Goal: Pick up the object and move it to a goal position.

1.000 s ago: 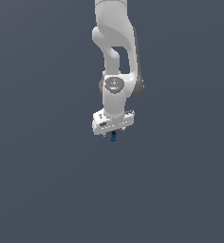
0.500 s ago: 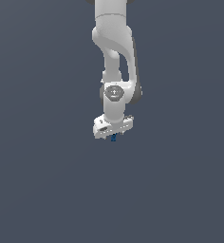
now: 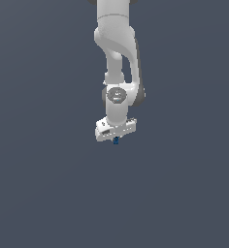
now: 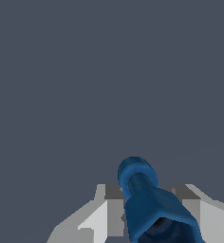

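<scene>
The object is a tiny dark-blue peg-like piece that pokes out just below the white gripper in the exterior view. In the wrist view the object is large and close, a blue piece with a rounded knob end, held between the two grey fingers. The gripper is shut on it. The arm hangs down from the top of the exterior view, and the gripper is down at the object, which still rests on the plain grey ground. No goal marker shows in either view.
A plain dark grey surface fills both views around the arm. No other objects, containers or edges show.
The gripper has moved slightly downward in the exterior view. The fingers have closed on the blue object.
</scene>
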`<state>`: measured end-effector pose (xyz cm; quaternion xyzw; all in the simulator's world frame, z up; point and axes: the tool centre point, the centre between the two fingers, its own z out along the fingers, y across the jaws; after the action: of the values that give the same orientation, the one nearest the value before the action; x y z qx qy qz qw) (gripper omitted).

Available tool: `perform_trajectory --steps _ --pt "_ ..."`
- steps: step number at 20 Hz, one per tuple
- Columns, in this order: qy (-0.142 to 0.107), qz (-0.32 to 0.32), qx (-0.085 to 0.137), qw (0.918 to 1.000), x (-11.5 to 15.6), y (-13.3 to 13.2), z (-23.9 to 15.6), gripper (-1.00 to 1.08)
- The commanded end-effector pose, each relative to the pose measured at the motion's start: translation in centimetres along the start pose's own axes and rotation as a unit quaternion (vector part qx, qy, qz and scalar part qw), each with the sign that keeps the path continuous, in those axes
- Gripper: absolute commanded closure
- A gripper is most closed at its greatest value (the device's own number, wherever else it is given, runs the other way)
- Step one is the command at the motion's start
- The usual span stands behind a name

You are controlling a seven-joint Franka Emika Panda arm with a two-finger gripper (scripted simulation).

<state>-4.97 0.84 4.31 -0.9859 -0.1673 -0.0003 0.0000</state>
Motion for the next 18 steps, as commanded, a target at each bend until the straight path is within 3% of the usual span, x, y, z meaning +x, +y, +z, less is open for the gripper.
perform_trajectory --steps 1,9,18 --pt "0.000 0.000 0.000 1.0000 0.0 0.0 0.0 1.08" --pt "0.000 0.000 0.000 1.0000 0.2 -0.4 -1.8 1.08" --pt "0.000 0.000 0.000 1.0000 0.8 -1.9 -8.4 1.08"
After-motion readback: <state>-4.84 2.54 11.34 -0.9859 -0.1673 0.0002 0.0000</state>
